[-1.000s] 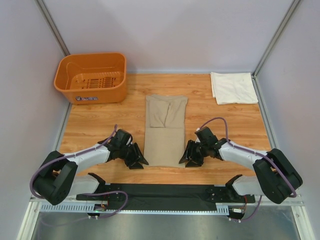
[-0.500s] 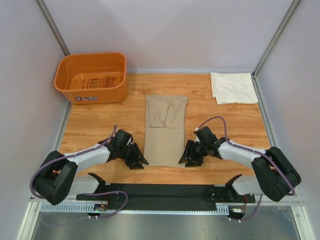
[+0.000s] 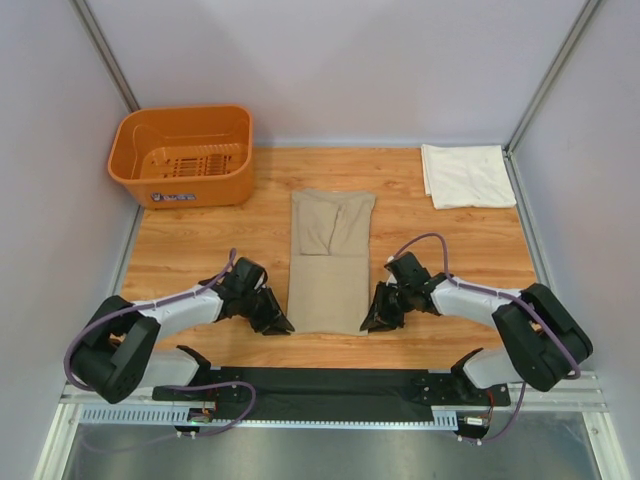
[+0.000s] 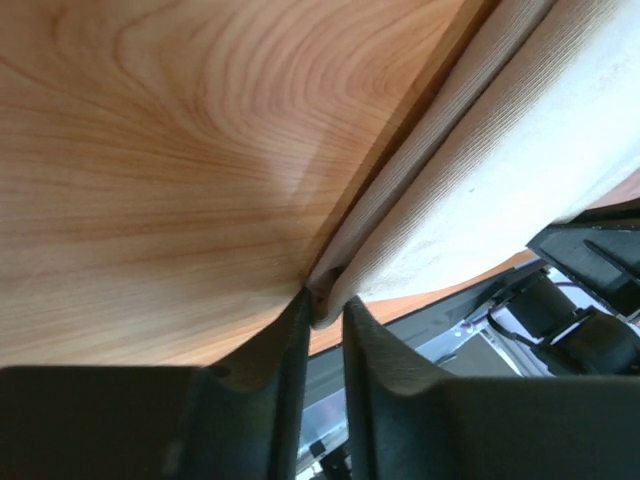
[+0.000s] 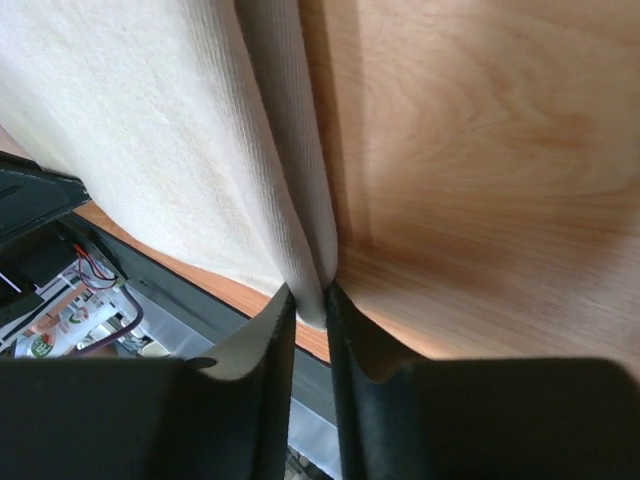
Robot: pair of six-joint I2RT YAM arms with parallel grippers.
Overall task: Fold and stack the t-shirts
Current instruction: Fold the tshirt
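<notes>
Status: the tan-khaki soft fabric t-shirt [image 3: 330,265] lies mid wooden bench [image 3: 200,260], already a long narrow strip with the sleeves tucked in at the far end. The cream-white folded fabric t-shirt [image 3: 466,175] sits at the far right corner, well apart. The orange plastic basket [image 3: 185,155] is far left, not involved.

The left hand [image 3: 275,322] is at the strip's near-left corner, the right hand [image 3: 375,318] at the near-right. In the wrist views each hand is pinched onto the near hem corner, fabric between the tips. The bite is shallow on both, with only the corner edge in.

Step in hand, my read: pull the strip a little toward the near edge of the bench by its near corners, then let go.

To do it well:
- pull both corners together by the same amount, so the hem stays straight
- pull just a little; too much drag would skew the far half
- travel straight along the strip, no sideways drift
- leave the hem square to the near edge, then release
- watch for layers slipping out of the pinch

Later, stack it on the cream one.
</notes>
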